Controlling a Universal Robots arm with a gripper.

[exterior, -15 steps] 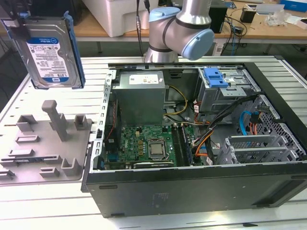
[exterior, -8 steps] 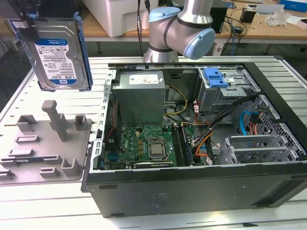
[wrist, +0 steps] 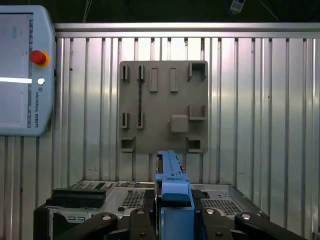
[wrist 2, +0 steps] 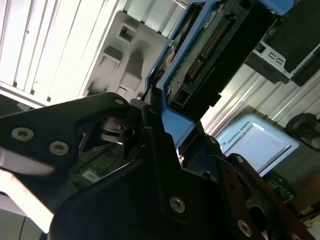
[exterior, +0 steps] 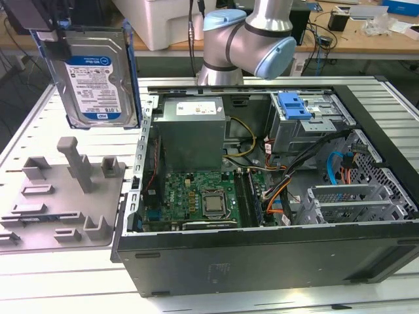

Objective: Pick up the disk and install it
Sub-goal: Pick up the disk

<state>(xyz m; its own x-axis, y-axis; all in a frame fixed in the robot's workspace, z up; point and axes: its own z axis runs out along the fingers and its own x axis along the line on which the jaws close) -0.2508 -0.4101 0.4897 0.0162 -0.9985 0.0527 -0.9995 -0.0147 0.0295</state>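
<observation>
The disk (exterior: 96, 80), a silver hard drive with a white-and-blue label in a blue carrier bracket, hangs upright in the air at the exterior view's left, above the grey fixture plate (exterior: 62, 196). My gripper (exterior: 54, 34) is shut on its top edge. In the first wrist view the blue bracket of the disk (wrist: 172, 187) stands edge-on between the black fingers (wrist: 140, 220). In the second wrist view the connector end of the disk (wrist 2: 207, 47) sticks out past my gripper (wrist 2: 160, 132).
The open computer case (exterior: 262, 255) lies to the exterior view's right of the disk. Inside are a grey drive cage with a blue latch (exterior: 302, 118), a power-supply box (exterior: 193, 131) and the motherboard (exterior: 203, 199). A teach pendant (wrist: 25, 70) lies beside the fixture plate (wrist: 165, 107).
</observation>
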